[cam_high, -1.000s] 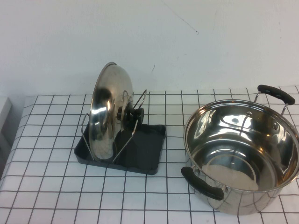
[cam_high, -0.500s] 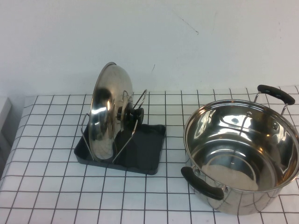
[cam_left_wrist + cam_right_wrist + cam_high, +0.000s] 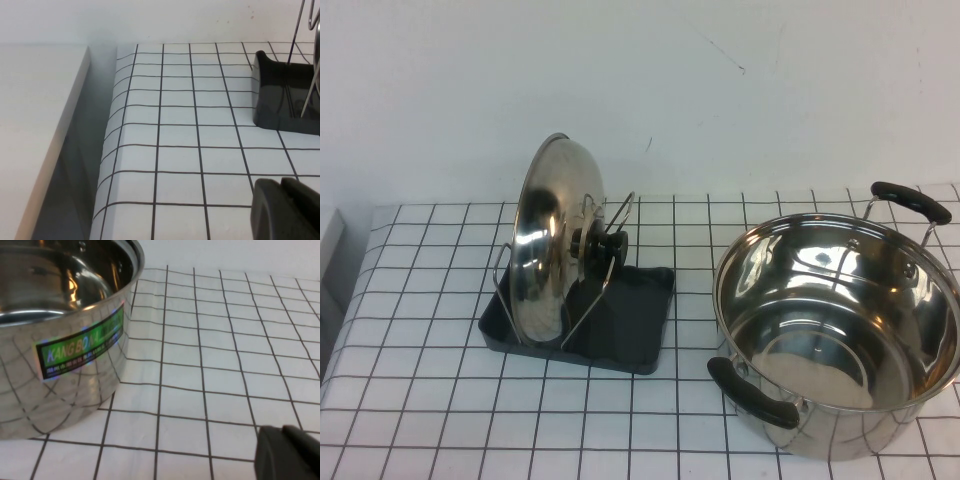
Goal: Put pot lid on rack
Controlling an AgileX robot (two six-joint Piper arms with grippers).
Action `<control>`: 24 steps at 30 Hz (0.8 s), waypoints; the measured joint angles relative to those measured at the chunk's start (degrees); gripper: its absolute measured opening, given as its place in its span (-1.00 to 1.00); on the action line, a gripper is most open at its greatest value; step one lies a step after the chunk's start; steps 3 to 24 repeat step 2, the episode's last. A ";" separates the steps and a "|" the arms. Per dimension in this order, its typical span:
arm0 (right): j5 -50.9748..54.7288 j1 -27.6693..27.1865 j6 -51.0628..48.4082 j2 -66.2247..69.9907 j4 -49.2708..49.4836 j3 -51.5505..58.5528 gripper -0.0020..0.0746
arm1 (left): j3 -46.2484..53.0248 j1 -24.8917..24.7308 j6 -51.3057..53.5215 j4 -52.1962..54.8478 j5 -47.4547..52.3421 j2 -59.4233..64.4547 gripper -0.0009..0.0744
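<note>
White wall rises behind a table (image 3: pixel 420 400) covered in a white cloth with a black grid. On the left half sits the rack (image 3: pixel 640 330), a dark grey tray with thin wire uprights. The pot lid (image 3: pixel 545 240) stands on edge in those uprights, nearly vertical, its black knob (image 3: pixel 605 245) facing the open part of the tray. To the right, apart from the rack, stands a deep stainless-steel pot (image 3: pixel 840 340) with black handles, open and empty; nothing lies between the two.

Neither arm appears in the high view. In the left wrist view, the left gripper (image 3: pixel 287 207) shows only as a dark tip at the picture's edge, low over the table near its left border, with the rack's corner (image 3: pixel 280 100) a few grid squares away from it; the lid's edge just shows at the right of this view. In the right wrist view, the right gripper (image 3: pixel 287 452) is likewise a dark tip low over the table, close beside the pot's labelled wall (image 3: pixel 65 350). Both grippers' fingers are together, holding nothing.
</note>
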 joint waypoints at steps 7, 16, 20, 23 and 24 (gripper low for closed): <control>0.00 0.00 0.00 0.00 0.00 0.00 -0.95 | 0.00 0.00 0.00 0.00 0.00 0.00 -0.98; 0.00 0.00 0.00 0.00 0.00 0.00 -0.95 | 0.00 0.00 0.00 0.00 0.00 0.00 -0.98; 0.00 0.00 0.00 0.00 0.00 0.00 -0.95 | 0.00 0.00 0.00 0.00 0.00 0.00 -0.98; 0.00 0.00 0.00 0.00 0.00 0.00 -0.95 | 0.00 0.00 0.00 0.00 0.00 0.00 -0.98; 0.00 0.00 0.00 0.00 0.00 0.00 -0.95 | 0.00 0.00 0.00 0.00 0.00 0.00 -0.98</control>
